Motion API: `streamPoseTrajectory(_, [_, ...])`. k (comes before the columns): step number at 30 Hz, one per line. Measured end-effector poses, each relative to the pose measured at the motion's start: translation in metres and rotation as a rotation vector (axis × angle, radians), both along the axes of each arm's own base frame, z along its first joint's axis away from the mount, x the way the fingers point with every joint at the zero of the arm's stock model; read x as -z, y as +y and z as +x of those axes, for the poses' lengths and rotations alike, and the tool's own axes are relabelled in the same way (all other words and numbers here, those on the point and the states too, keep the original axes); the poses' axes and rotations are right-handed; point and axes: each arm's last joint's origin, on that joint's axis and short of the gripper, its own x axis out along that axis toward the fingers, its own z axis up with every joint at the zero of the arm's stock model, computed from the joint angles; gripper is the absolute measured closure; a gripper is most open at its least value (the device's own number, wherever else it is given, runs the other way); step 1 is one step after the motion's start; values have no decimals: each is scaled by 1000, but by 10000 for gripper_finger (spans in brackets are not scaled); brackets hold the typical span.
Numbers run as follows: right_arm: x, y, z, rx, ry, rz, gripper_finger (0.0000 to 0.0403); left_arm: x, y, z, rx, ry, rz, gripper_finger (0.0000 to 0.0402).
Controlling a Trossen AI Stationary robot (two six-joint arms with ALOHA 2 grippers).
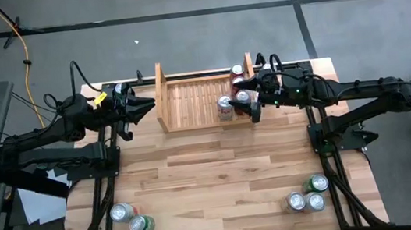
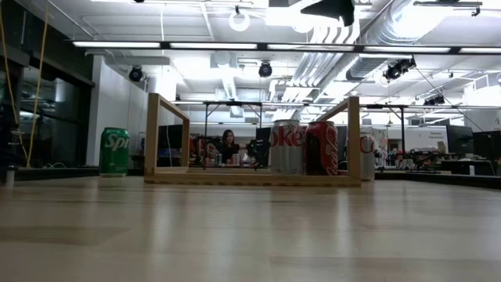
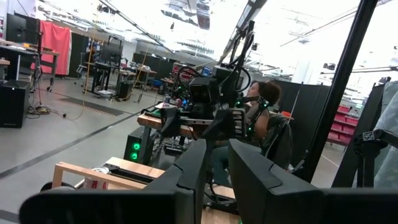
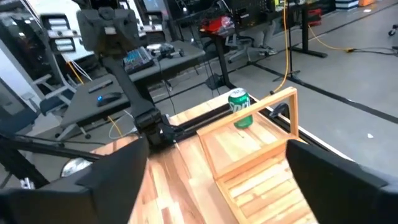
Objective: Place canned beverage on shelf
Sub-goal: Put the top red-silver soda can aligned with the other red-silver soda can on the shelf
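Note:
The pale wooden shelf [image 1: 202, 100] stands at the table's far edge. Its right end holds a silver can [image 1: 225, 105], a red can [image 1: 237, 72] and a third can [image 1: 243, 95], all standing upright on the slats. The low view shows the silver can [image 2: 286, 147] and the red can [image 2: 321, 147] side by side. A green can [image 4: 239, 107] stands on the table just outside the shelf's left board. My right gripper [image 1: 254, 103] hovers open over the shelf's right end, nothing between its fingers. My left gripper [image 1: 149, 106] waits left of the shelf, fingers a narrow gap apart, empty.
Two cans [image 1: 130, 218] stand at the near left corner. Three cans [image 1: 310, 195] stand at the near right corner. Bare tabletop [image 1: 213, 177] lies between them and the shelf. A person [image 2: 228, 145] sits in the room beyond the table.

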Motion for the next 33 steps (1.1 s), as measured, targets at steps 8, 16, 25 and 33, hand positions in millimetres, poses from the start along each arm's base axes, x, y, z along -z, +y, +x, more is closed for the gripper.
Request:
streamPoseTrajectory(8, [-15, -21, -8, 263, -10, 2, 6, 0, 0, 0, -3, 0, -2, 341])
streamPoseTrajectory(16, [-47, -93, -52, 830, 273, 96, 6, 1, 1, 0, -17, 6, -6, 341])
streamPoseTrajectory(25, [23, -176, -78, 982, 495, 566, 6, 2, 1, 0, -27, 16, -11, 341])
streamPoseTrajectory(33, [83, -202, -72, 929, 578, 770, 6, 2, 1, 0, -47, 21, -15, 341])
